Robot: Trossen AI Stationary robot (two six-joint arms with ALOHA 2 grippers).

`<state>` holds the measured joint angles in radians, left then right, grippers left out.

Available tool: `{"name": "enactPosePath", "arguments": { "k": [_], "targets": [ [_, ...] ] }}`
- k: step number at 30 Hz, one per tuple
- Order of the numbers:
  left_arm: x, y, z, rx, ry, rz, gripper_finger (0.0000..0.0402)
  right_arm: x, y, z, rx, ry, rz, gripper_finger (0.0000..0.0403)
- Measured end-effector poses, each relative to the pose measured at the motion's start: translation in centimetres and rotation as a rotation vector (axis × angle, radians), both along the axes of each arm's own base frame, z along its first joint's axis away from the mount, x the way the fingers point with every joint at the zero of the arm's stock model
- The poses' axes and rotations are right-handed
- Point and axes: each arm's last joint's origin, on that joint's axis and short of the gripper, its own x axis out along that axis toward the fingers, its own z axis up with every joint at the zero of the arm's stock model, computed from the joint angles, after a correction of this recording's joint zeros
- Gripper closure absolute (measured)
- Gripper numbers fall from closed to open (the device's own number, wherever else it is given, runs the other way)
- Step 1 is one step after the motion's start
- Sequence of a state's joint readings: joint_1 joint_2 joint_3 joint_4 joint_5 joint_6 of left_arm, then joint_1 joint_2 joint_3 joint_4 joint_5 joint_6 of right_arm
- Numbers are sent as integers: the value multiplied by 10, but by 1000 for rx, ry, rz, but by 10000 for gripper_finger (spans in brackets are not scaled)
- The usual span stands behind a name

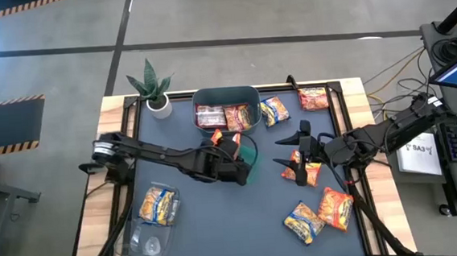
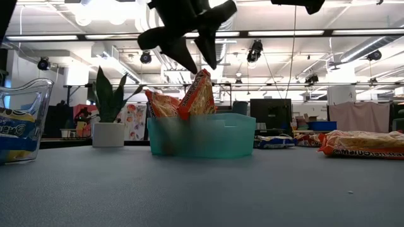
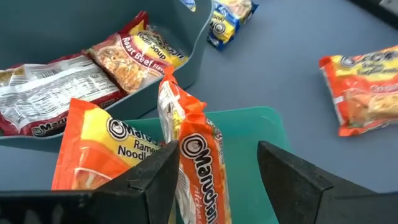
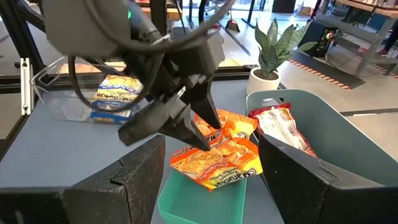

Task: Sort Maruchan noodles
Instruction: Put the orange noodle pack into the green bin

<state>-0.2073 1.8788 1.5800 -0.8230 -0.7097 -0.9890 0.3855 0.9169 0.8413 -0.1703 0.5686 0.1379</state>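
Two orange Maruchan noodle packets sit in the small green tray (image 3: 255, 124), in front of the grey-teal tub (image 3: 193, 43) that holds dark red packets (image 3: 127, 56). One orange packet (image 3: 90, 149) leans flat. The other (image 3: 199, 168) stands on edge between the open fingers of my left gripper (image 3: 217, 149), which slants down over the tray (image 1: 251, 157). My right gripper (image 1: 299, 162) hangs open to the right, above another orange packet (image 1: 312, 174) on the table. My left gripper stands open around the upright orange packet, whose upper part (image 3: 186, 146) is close against the inner side of one finger (image 3: 158, 171). I cannot tell whether they touch. The packet's lower edge is down in the green tray.
A potted plant (image 1: 152, 89) stands at the far left. A clear container (image 1: 143, 235) at the near left holds a yellow-and-blue packet (image 1: 157, 205). Loose packets lie at the far right (image 1: 274, 110) (image 1: 313, 98) and near right (image 1: 304, 222) (image 1: 336, 208).
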Motion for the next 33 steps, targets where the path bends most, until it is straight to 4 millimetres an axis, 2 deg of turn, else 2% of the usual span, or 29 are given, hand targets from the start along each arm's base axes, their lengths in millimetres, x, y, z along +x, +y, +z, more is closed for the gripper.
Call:
{"name": "enactPosePath", "arguments": {
  "k": [11,16,20,25,33],
  "targets": [
    [6,0,-15,73,47,40,167,0,0,0,-6,3,1,156],
    [12,2,-32,98,81,59,168,0,0,0,-5,3,1,156],
    [13,2,-37,108,87,74,176,0,0,0,-5,4,1,156],
    [12,3,-37,140,93,87,211,0,0,0,-8,5,2,156],
    [11,4,-37,153,95,92,309,0,0,0,-9,5,2,156]
  ]
}}
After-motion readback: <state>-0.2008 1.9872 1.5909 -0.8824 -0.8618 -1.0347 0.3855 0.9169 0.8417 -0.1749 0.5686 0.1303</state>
